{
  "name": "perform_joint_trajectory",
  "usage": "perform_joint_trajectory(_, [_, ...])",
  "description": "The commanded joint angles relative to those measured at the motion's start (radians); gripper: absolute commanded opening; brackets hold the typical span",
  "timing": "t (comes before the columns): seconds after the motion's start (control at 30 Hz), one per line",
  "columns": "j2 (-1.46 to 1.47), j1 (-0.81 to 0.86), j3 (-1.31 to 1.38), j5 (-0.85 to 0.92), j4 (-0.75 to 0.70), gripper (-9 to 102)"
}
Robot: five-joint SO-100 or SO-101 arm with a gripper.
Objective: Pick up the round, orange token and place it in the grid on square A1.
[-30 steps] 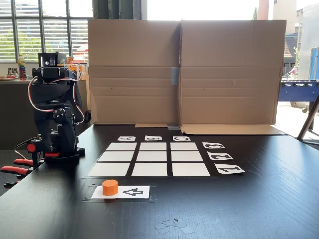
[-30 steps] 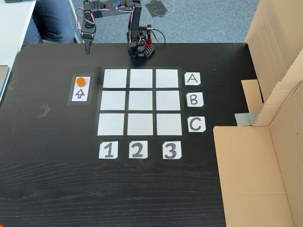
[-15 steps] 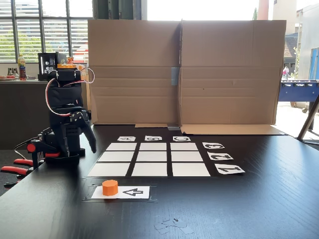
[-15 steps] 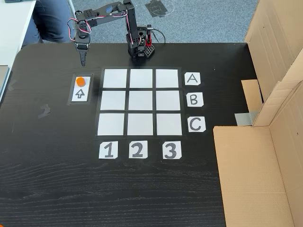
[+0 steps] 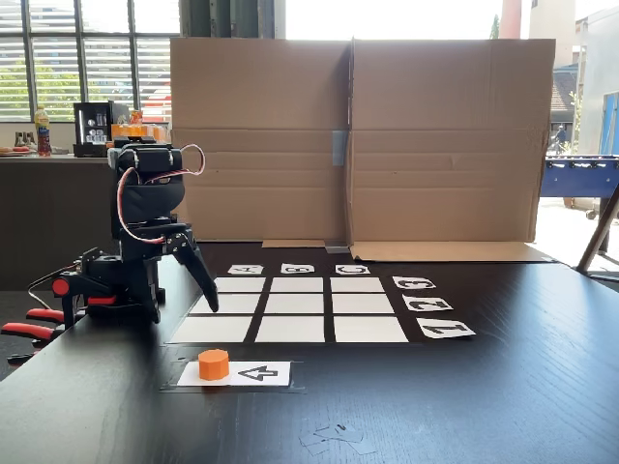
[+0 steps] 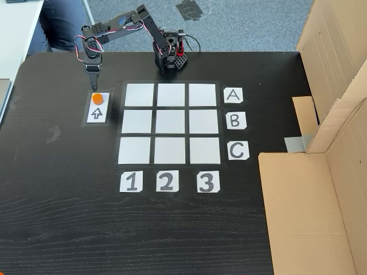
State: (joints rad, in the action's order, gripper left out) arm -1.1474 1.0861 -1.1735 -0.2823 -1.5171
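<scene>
Office or lab: grey carpet (image 6: pixel 246 26), blinds (image 5: pixel 58 72), foosball table (image 5: pixel 578 179).

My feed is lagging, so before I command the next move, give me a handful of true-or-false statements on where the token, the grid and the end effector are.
1. The token sits on the white arrow card, outside the grid. True.
2. The end effector is shut on the token. False: in the fixed view from above its tip hangs just short of the token and holds nothing; it is open.
3. Square A1 is blank. True.
4. The token already lies in the square by labels C and 3. False: every grid square is bare.
5. A cardboard wall stands behind the grid in the low fixed view. True.
</scene>
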Motion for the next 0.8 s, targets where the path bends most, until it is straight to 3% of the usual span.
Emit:
perform_joint_trajectory(0.0, [0.023, -0.009, 0.074, 0.000, 0.015, 35])
perform_joint_trajectory(0.77, [0.241, -0.069, 0.282, 0.034, 0.002, 35])
